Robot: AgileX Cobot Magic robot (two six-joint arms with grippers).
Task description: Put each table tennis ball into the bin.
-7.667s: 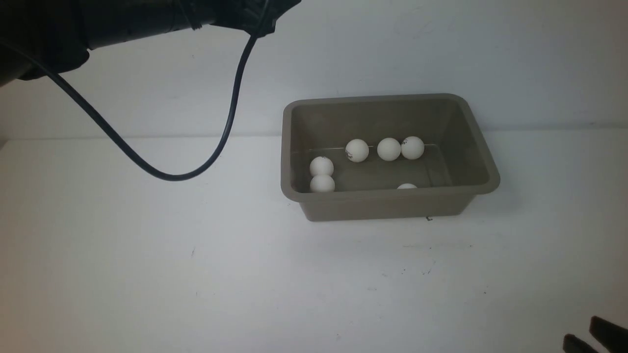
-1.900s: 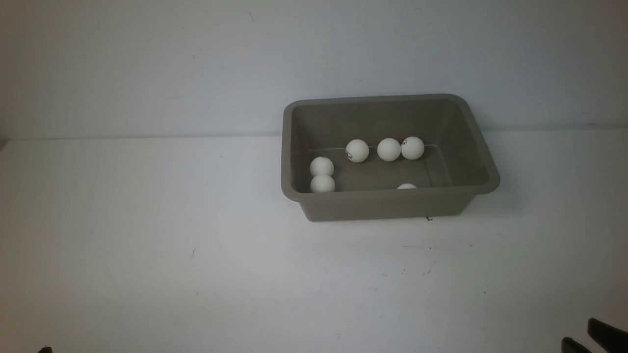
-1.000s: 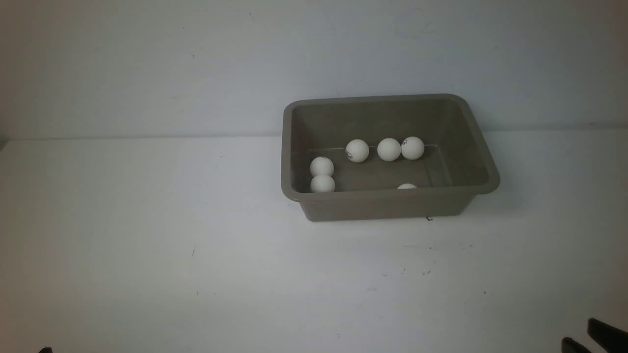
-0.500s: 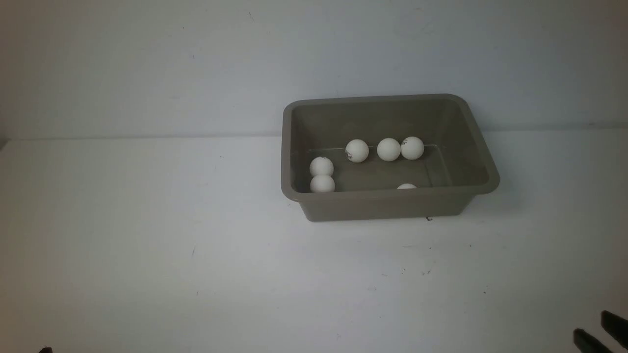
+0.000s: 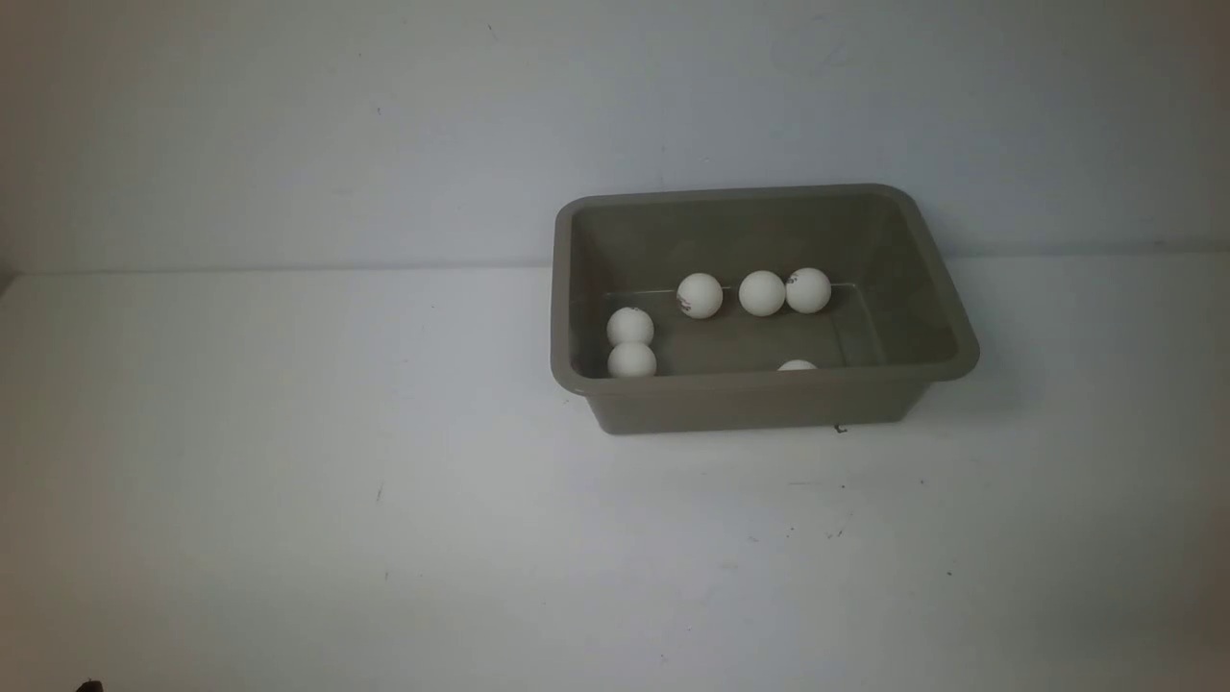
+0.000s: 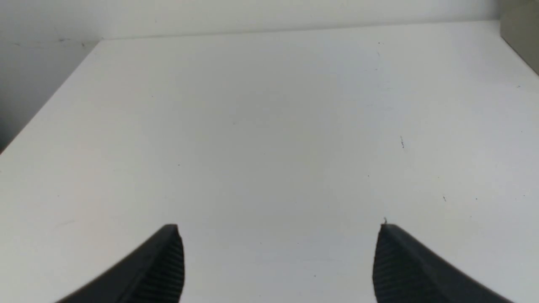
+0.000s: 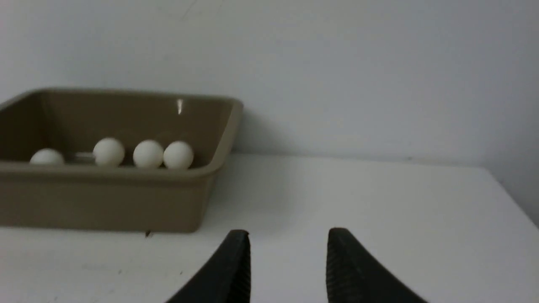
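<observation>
Left gripper [image 6: 278, 263]: I see black, tapered jaws, ribbed inner faces.
Right gripper [image 7: 288, 269]: I see the same black, ribbed jaws.

A white matte worktop [image 5: 288, 461] fills the lower part of the front view, flecked with small dark specks and scuffs. Behind it rises a plain, pale grey-white wall [image 5: 288, 125], meeting it in a straight seam. Light is soft and even, dimmer toward the left edge. In the right wrist view the worktop's far corner ends against a darker wall.
</observation>
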